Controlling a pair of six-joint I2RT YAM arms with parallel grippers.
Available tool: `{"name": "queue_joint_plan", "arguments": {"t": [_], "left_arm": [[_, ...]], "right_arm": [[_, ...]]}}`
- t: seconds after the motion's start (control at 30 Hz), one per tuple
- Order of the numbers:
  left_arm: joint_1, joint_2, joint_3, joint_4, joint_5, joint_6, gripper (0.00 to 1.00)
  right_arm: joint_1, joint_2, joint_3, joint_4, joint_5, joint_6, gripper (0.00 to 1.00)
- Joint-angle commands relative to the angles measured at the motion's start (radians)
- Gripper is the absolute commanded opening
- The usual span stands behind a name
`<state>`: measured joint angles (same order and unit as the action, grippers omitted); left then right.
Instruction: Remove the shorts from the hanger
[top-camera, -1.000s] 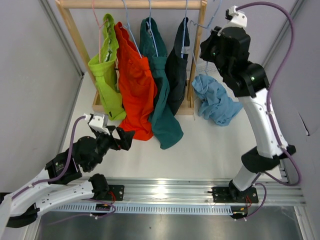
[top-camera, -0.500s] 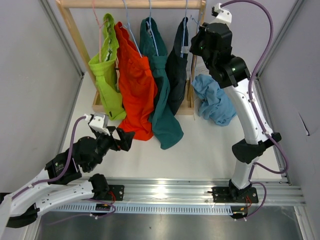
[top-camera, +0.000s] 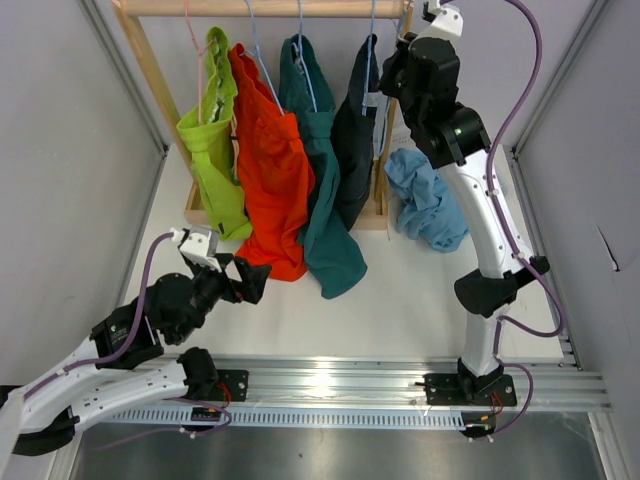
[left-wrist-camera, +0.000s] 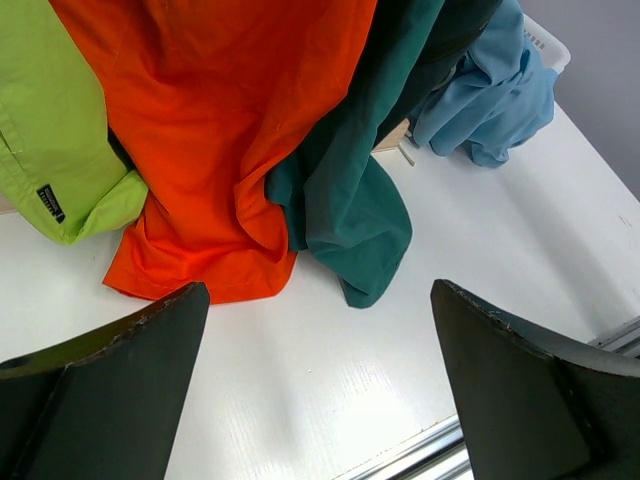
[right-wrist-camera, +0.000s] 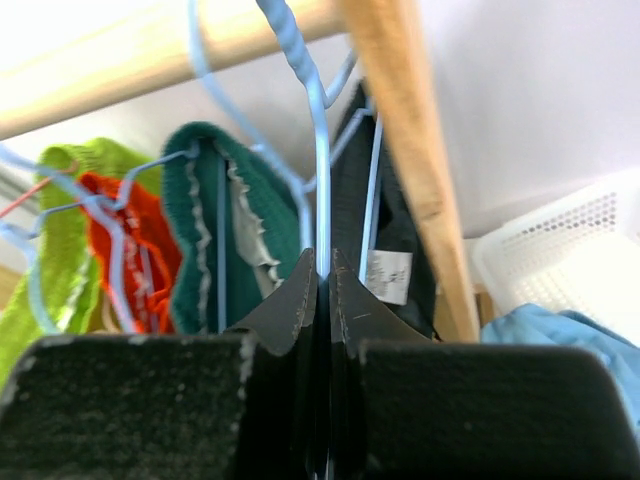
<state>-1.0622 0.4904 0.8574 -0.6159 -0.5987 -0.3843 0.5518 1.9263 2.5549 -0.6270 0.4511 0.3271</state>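
Four shorts hang on hangers from the wooden rack (top-camera: 260, 8) at the far side of the surface (top-camera: 420, 300). From left to right they are the lime shorts (top-camera: 215, 150), orange shorts (top-camera: 268, 170), teal shorts (top-camera: 325, 200) and navy shorts (top-camera: 352, 150). The light blue shorts (top-camera: 430, 205) are off the rack, crumpled on the surface just right of it, with a white basket (right-wrist-camera: 560, 250) beside them.

The right pincer (right-wrist-camera: 322, 262) is up at the rack's right end, beside the post. Its fingers are closed on the thin wire of a blue hanger (right-wrist-camera: 318, 150), next to the navy shorts.

The left pincer (left-wrist-camera: 318, 290) hangs low over the near left surface. Its fingers are spread wide and hold nothing, and they point at the orange and teal hems.
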Motion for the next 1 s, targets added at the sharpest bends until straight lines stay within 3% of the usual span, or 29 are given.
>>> {"name": "queue_joint_plan", "arguments": {"t": [0.0, 0.47, 0.7, 0.97], "left_arm": [[-0.004, -0.006, -0.006, 0.013, 0.013, 0.002, 0.99], [-0.004, 0.007, -0.004, 0.008, 0.008, 0.004, 0.99], [-0.002, 0.007, -0.004, 0.008, 0.008, 0.002, 0.99], [-0.004, 0.019, 0.003, -0.005, 0.002, -0.004, 0.99]], "right_arm": [[-0.024, 0.023, 0.021, 0.041, -0.002, 0.016, 0.0], [-0.052, 0.054, 0.015, -0.01, -0.026, -0.016, 0.0], [-0.056, 0.007, -0.105, -0.04, -0.049, -0.005, 0.0], [-0.067, 0.01, -0.124, -0.117, -0.094, 0.006, 0.0]]}}
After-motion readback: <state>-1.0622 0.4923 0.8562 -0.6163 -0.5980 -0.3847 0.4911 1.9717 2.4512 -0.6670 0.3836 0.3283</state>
